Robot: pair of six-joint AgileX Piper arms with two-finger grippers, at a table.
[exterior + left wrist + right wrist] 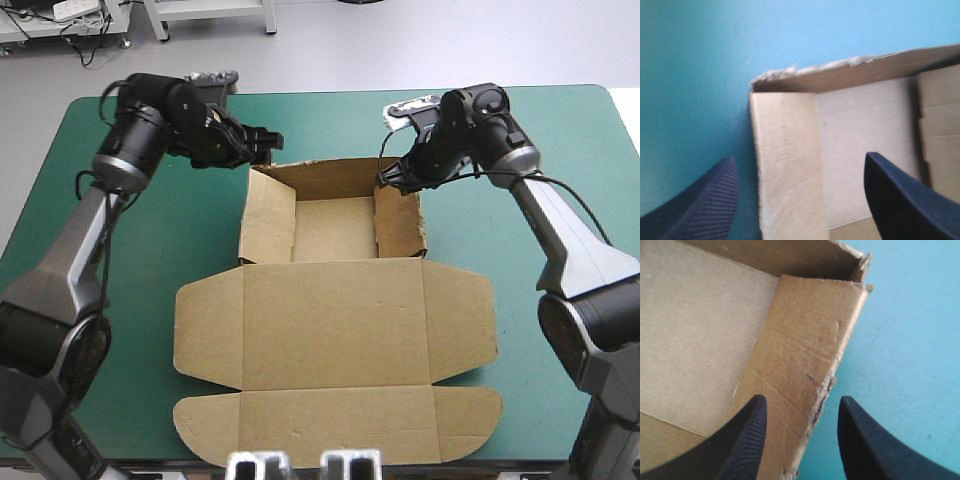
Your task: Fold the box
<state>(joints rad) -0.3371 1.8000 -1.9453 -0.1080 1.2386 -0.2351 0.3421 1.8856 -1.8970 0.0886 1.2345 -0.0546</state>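
Where the box (335, 330) sits: mid-table on the teal-green cover (150, 250), its far half an open tray, its lid flat toward the near edge.
Left gripper (262, 145): I see the fingers wide apart, above the tray's left wall at the far corner.
Right gripper (385, 180): fingers apart but narrower, astride the right wall, gripping nothing.

Bare teal-green table (560, 180) lies open either side of the box (335, 340). The raised tray walls block sideways passage; the tray is free from above. The left gripper (262, 148) and right gripper (387, 179) crowd its far corners, the left above its side wall, the right seemingly straddling the other.
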